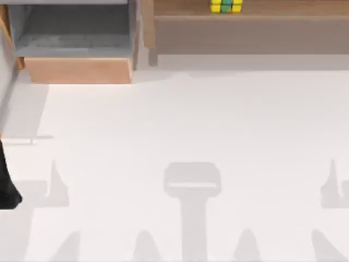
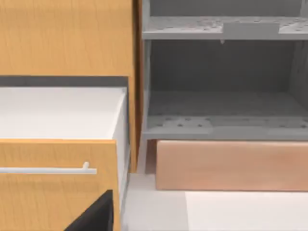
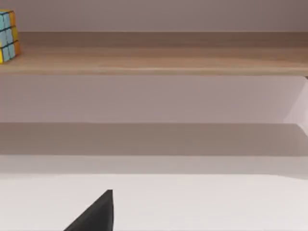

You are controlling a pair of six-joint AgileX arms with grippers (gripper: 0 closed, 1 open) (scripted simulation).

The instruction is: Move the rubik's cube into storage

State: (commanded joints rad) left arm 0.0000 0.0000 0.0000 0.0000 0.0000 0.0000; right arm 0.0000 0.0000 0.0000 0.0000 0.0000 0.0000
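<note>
Storage sits at the far left of the white worktop, yet the biggest thing on view is that worktop itself, a pale flat surface carrying grey shadows of the arms and camera rig along its near edge. Behind it, on the right, a long brown wooden shelf runs along the back, standing on the worktop with a shadowed gap under its board in the right wrist view. The grey shelf unit is open at the front: grey walls and a grey floor lie open to the top view, with a plain light-brown base panel below. In the left wrist view the same panel sits beneath the grey shelves, just beside an orange-brown cabinet whose white-lined drawer carries a thin silver handle.

Smallest of all, the rubik's cube rests on the shelf board, well apart from the grey unit, showing yellow and green squares from above and blue and yellow ones at the edge of the right wrist view.

A dark piece of my left arm shows at the worktop's left edge; whether either end effector is open or closed I cannot tell.
</note>
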